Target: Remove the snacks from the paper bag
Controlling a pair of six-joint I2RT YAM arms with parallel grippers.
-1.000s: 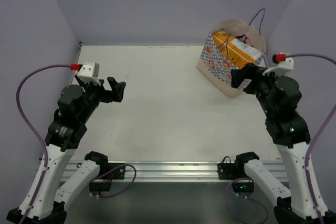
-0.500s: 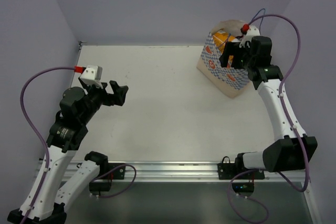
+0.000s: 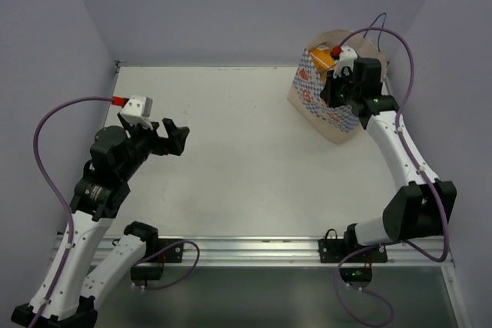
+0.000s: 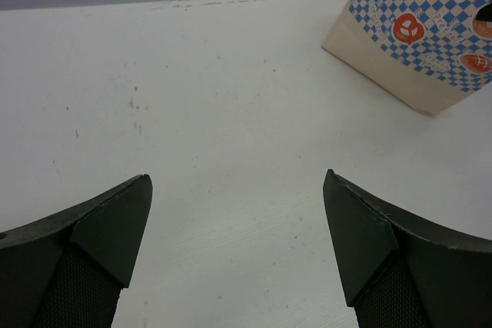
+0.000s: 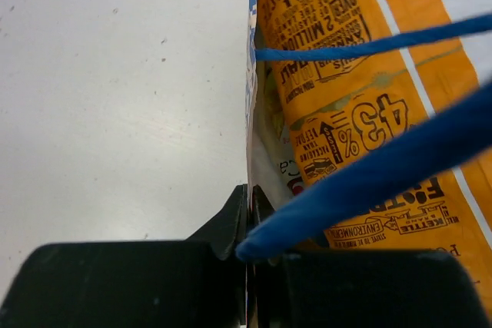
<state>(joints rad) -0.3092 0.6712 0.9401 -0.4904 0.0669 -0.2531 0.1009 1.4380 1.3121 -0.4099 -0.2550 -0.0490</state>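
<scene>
The paper bag, blue-and-white checked with orange emblems, stands at the table's far right and shows in the left wrist view. An orange snack packet pokes out of its mouth and fills the right side of the right wrist view. My right gripper reaches over the bag's near rim. Its jaws are shut on the thin paper wall, with a blue cord handle lying across them. Other snacks are hidden inside. My left gripper hovers open over the left of the table, with nothing between its fingers.
The white table stretches between the two arms. Purple walls close it in at the back and sides, and the bag sits close to the right wall. A metal rail runs along the near edge.
My right arm swung from beside the bag down to its mouth, and its jaws closed on the bag's rim. The left arm barely shifted and stayed open.
</scene>
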